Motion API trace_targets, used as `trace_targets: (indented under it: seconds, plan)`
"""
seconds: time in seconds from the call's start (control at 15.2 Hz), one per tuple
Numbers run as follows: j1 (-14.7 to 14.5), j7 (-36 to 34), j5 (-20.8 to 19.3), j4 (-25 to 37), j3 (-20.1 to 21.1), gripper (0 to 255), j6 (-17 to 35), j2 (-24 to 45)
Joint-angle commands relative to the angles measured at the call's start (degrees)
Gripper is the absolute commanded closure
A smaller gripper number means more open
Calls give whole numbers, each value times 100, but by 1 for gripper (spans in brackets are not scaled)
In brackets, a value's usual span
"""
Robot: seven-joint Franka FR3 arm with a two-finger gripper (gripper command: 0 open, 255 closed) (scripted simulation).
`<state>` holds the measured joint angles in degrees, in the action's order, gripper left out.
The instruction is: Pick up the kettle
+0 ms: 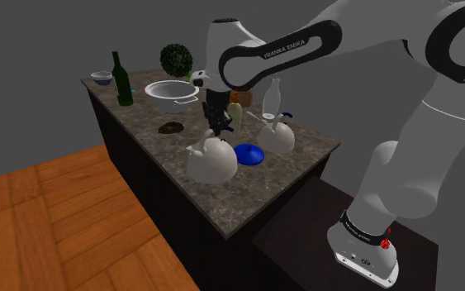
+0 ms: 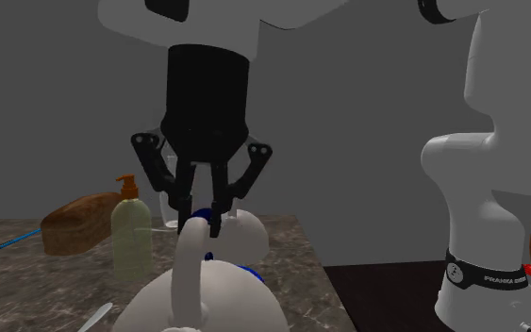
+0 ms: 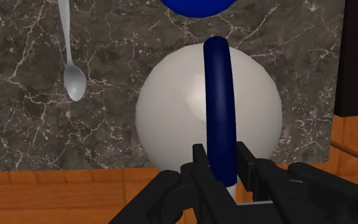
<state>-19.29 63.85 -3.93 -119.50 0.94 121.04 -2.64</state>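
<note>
White kettle on a stone counter: handle clasped, lift not yet begun.
The kettle (image 1: 212,159) stands on the marbled counter (image 1: 247,202), near the edge that overlooks the wooden floor (image 1: 49,223). It is just beside a blue plate (image 1: 249,153), and a spoon (image 3: 74,83) lies apart on its other side. Your gripper (image 3: 222,167) is directly above it. Its two fingers (image 3: 199,162) press on either side of the dark blue handle (image 3: 220,95) near the top of the arch, and I see no gap on either side. In my judgement a rounded handle can pivot in such a hold, so expect the body to swing. Confirm the clamp is firm, then raise straight up and slowly with the wrist level. Clear the plate before you move sideways.
</note>
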Motion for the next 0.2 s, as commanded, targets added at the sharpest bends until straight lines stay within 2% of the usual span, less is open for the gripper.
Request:
trace_targets:
  seconds: [0.0,0.13]
  plan:
    - [0,11,6,115,0,255,-143,-38]
    - [0,12,6,123,0,255,-155,-41]
